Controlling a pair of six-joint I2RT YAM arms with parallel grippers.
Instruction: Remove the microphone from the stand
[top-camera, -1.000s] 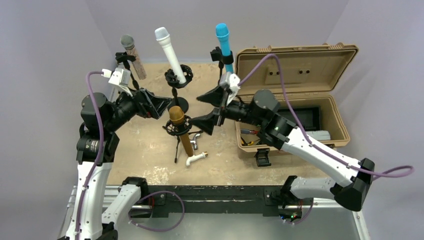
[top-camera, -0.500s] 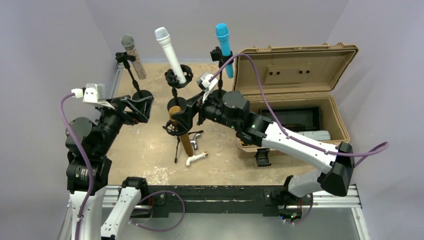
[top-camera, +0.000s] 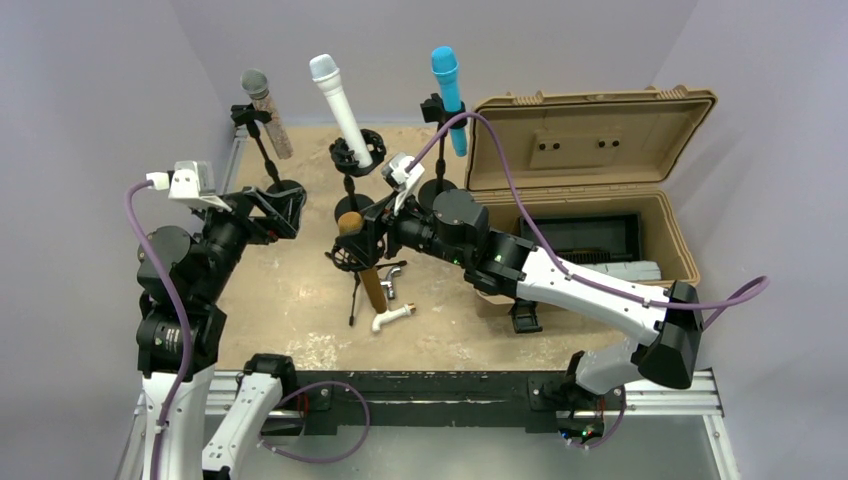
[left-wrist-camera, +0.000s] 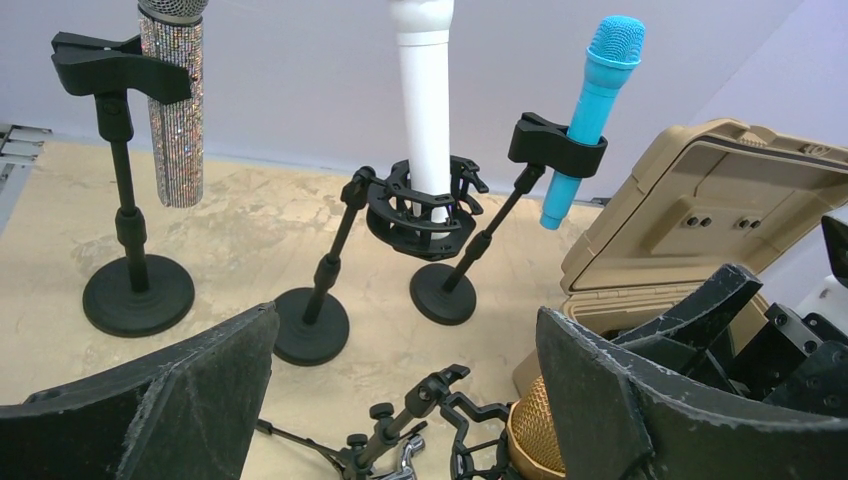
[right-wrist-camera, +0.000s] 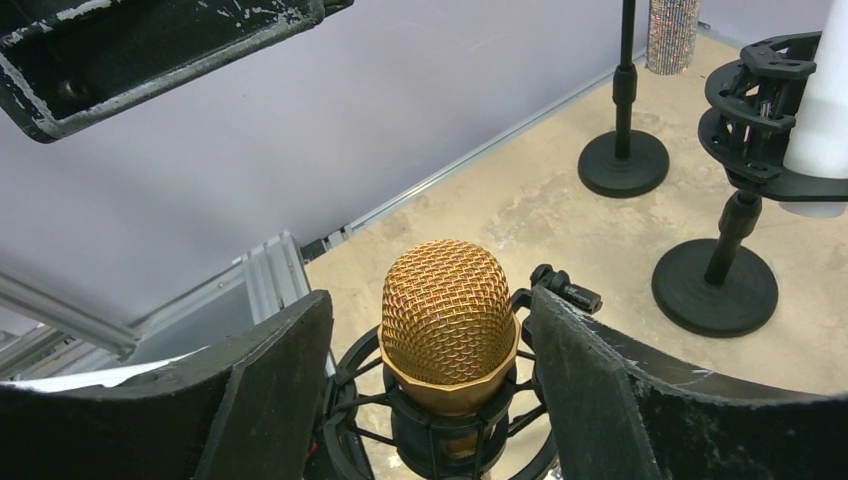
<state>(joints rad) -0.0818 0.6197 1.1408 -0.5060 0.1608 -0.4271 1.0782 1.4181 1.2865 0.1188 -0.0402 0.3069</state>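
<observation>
R arm has moved in a few cm over the last sec, and the right gripper (right-wrist-camera: 430, 300) now sits astride the head of the gold microphone (right-wrist-camera: 445, 320); L arm has pulled back toward its own side. R jaws are partway in, one each side of the mesh head. A sliver of gap shows on both sides in the wrist view, so not gripping yet. Left gripper (left-wrist-camera: 405, 320) is spread wide, holds nothing and hangs off to the mic's left.

Mic is seated in its black shock mount (top-camera: 350, 260) on the small tripod, mid-table, in front of the other three stands. Long axis leans: head up and toward the far side, tail down toward the arms' bases. R gripper comes at the head from the mic's right, so it's the nearer arm by far. Pull prob needs to run up along that lean, else the stand tips.

No brand, label or writing legible anywhere
</observation>
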